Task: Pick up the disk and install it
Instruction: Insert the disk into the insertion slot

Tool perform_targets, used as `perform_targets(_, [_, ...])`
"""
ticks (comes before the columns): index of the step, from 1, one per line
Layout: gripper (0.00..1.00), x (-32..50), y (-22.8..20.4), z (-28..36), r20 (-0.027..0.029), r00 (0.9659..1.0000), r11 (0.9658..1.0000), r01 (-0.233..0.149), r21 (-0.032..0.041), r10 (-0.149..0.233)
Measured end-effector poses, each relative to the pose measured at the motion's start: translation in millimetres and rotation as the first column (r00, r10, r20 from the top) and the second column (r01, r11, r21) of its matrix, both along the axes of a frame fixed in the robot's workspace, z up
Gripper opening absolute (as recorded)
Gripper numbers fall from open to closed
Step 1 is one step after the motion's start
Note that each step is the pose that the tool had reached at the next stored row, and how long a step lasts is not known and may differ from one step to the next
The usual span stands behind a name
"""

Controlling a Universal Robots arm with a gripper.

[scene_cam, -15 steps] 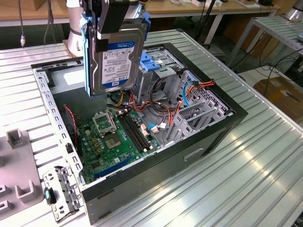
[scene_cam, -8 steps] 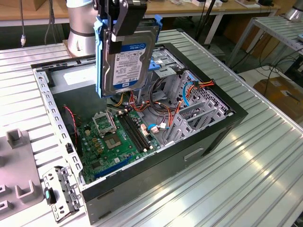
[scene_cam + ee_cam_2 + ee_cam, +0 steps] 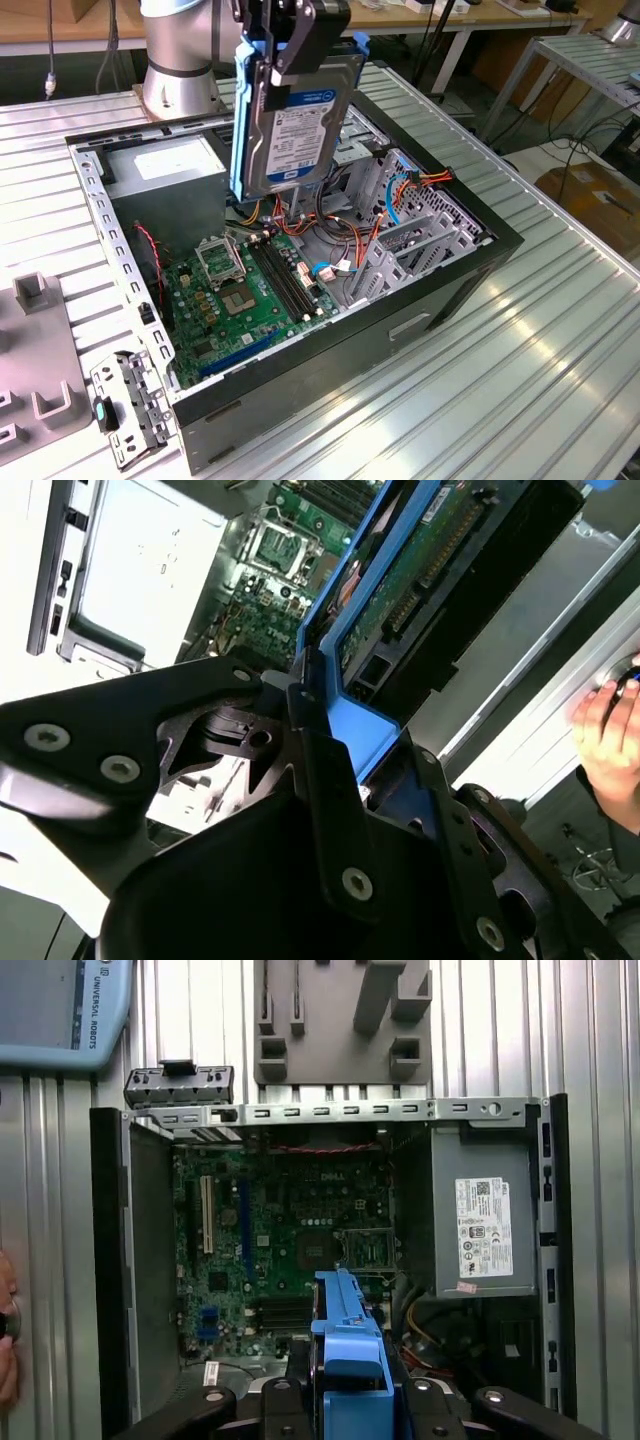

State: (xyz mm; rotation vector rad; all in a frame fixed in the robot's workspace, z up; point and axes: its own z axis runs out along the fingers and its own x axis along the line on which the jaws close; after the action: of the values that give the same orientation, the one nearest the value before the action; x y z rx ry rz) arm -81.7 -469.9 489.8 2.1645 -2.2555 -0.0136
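Note:
The disk [image 3: 295, 120] hangs on edge above the open computer case [image 3: 500, 240], its white label facing the exterior view and blue carrier rails along its sides. My gripper [image 3: 283, 60] is shut on the disk's upper end, and the disk's lower end is above the motherboard [image 3: 250, 290] and cables. The second wrist view shows the disk's circuit-board side [image 3: 440, 550], with the blue carrier clamped between my black fingers [image 3: 315, 780]. In the first wrist view the blue carrier [image 3: 345, 1345] sticks out from my gripper [image 3: 345, 1405] over the case interior.
A grey power-supply box [image 3: 165, 165] fills the case's far corner. Metal drive cages and orange and blue cables [image 3: 400, 200] sit on the exterior view's right inside the case. A grey fixture plate [image 3: 40, 350] and a metal bracket [image 3: 125, 405] lie outside. A person's hand [image 3: 610, 730] is nearby.

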Motion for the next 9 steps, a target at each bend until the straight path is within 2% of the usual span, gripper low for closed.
perform_targets(3, [0.37, 4.8, -1.2, -0.2, 0.0, 1.0, 1.0, 0.0, -0.0001, 0.0])
perform_targets(5, [0.37, 5.2, -3.7, -0.3, 0.0, 1.0, 1.0, 0.0, 0.0001, 0.0])
perform_targets(9, [0.37, 5.8, -13.8, -0.5, 0.0001, 1.0, 1.0, 0.0, 0.0, 0.0])
